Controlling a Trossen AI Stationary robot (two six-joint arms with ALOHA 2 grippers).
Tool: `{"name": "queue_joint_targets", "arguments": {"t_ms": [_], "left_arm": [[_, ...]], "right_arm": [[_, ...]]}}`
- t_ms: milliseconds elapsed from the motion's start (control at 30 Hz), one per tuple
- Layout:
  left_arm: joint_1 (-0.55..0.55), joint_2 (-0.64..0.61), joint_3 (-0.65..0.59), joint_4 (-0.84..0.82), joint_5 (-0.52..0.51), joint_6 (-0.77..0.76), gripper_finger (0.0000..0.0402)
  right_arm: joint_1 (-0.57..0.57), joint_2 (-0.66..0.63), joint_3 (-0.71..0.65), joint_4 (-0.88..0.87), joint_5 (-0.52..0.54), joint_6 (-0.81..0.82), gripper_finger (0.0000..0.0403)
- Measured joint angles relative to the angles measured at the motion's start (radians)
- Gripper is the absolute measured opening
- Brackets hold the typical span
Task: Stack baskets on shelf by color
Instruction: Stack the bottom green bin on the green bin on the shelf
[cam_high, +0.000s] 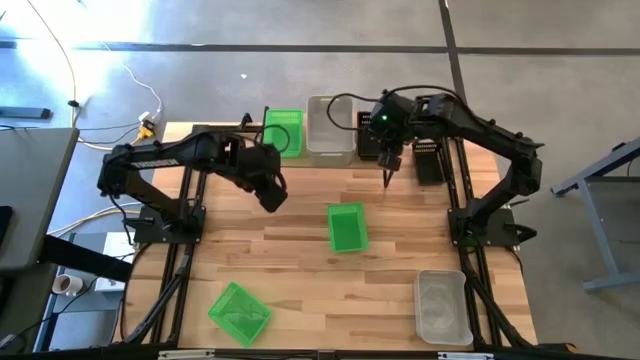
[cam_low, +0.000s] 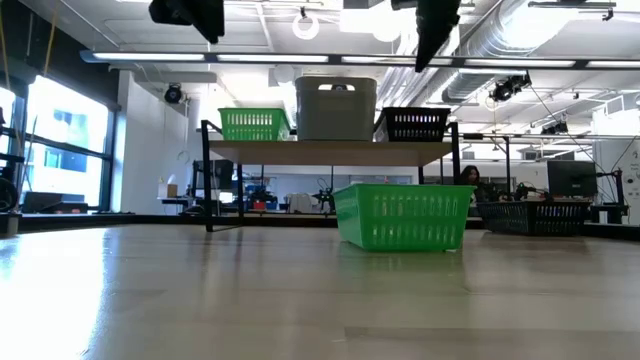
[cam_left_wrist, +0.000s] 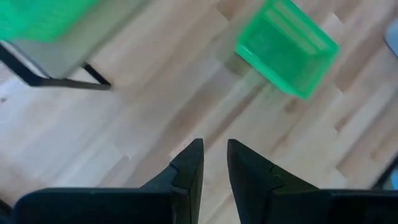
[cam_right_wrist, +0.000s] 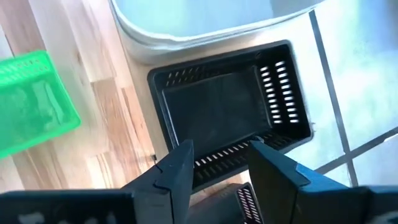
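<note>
The shelf (cam_low: 330, 152) stands at the table's far edge and bears a green basket (cam_high: 283, 132), a whitish basket (cam_high: 330, 130) and a black basket (cam_right_wrist: 230, 118) side by side. Another green basket (cam_high: 347, 227) rests on its base at mid-table. A third green basket (cam_high: 239, 312) lies near the front left. A whitish basket (cam_high: 442, 305) lies near the front right. My left gripper (cam_left_wrist: 214, 146) hangs high over bare wood left of the middle green basket, its fingers a little apart with nothing between them. My right gripper (cam_right_wrist: 221, 146) hangs open above the shelf's black basket, touching nothing.
A second black basket (cam_high: 428, 160) sits on the table right of the shelf, beside the right arm's frame. The shelf's thin black legs (cam_left_wrist: 56, 81) stand on the tabletop. Bare wood lies between the middle green basket and the front edge.
</note>
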Motion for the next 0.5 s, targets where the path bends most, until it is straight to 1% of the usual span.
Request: {"name": "queue_joint_targets", "arguments": {"t_ms": [100,300,400,500], "left_arm": [[-0.068,0.000,0.000,0.000,0.002,-0.026,0.0062],[-0.203,0.000,0.000,0.000,-0.005,-0.141,0.0062],[-0.273,0.000,0.000,0.001,-0.005,-0.207,0.0062],[-0.346,0.006,0.000,0.004,-0.006,-0.304,0.0062]], "right_arm": [[0.000,0.000,0.020,-0.004,-0.001,0.026,0.0138],[0.009,0.000,0.027,-0.023,-0.004,0.085,0.0138],[0.031,0.000,0.027,-0.054,-0.004,0.129,0.0138],[0.065,0.000,0.027,-0.078,-0.004,0.188,0.0138]]}}
